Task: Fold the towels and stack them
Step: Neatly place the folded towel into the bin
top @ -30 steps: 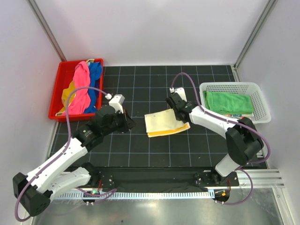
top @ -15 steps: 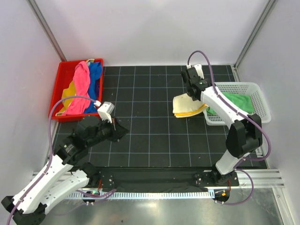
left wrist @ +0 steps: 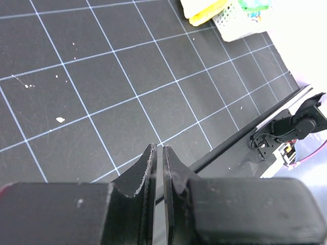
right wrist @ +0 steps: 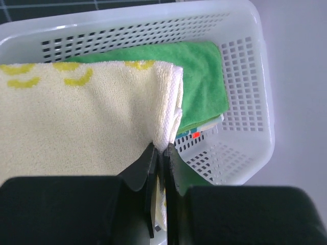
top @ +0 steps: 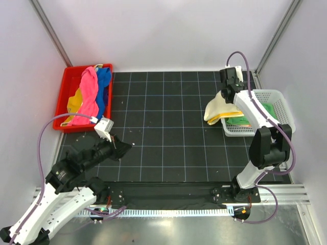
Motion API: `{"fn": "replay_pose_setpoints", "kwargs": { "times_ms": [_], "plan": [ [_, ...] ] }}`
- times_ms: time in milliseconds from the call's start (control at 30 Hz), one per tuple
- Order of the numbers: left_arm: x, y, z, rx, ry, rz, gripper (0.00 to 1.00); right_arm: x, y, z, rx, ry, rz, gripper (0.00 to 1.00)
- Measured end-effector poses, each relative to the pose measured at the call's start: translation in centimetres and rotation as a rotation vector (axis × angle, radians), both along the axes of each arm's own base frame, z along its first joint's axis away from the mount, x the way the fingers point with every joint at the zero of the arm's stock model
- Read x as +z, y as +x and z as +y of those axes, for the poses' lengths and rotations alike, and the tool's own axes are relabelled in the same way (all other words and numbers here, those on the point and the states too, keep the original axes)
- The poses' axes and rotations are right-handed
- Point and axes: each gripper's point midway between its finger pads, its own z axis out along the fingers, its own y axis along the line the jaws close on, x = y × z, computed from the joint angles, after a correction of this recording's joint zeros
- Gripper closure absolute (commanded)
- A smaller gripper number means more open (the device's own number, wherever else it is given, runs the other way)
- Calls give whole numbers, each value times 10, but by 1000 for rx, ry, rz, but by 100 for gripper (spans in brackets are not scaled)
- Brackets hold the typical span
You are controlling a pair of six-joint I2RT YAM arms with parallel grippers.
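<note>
Yellow towel (right wrist: 76,117) hung pinched in our right tool (right wrist: 161,153) over white mesh basket (right wrist: 245,102); our left tool (left wrist: 158,153) sat nearly closed, empty.

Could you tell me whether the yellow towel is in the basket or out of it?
Out: the yellow towel hangs folded from the right end effector, over the basket rim and the green towel.

Cream towel (right wrist: 76,117) partly over green towel (right wrist: 204,81)

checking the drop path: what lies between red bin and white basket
Bare black mat in the top view, then the yellow towel over the bin-side rim of the basket.
</note>
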Motion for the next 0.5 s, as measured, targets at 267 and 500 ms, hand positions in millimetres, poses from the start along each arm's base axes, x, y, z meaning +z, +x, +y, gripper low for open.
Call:
{"fn": "replay_pose_setpoints", "kwargs": {
  "times_ms": [267, 500],
  "plan": [
    [7, -3, 4, 4, -20, -33, 86, -8, 6, -28, -24, -33, -16, 99],
    [12, -6, 6, 6, -35, -54, 85, -27, 6, -38, -6, -101, -9, 99]
  ]
}}
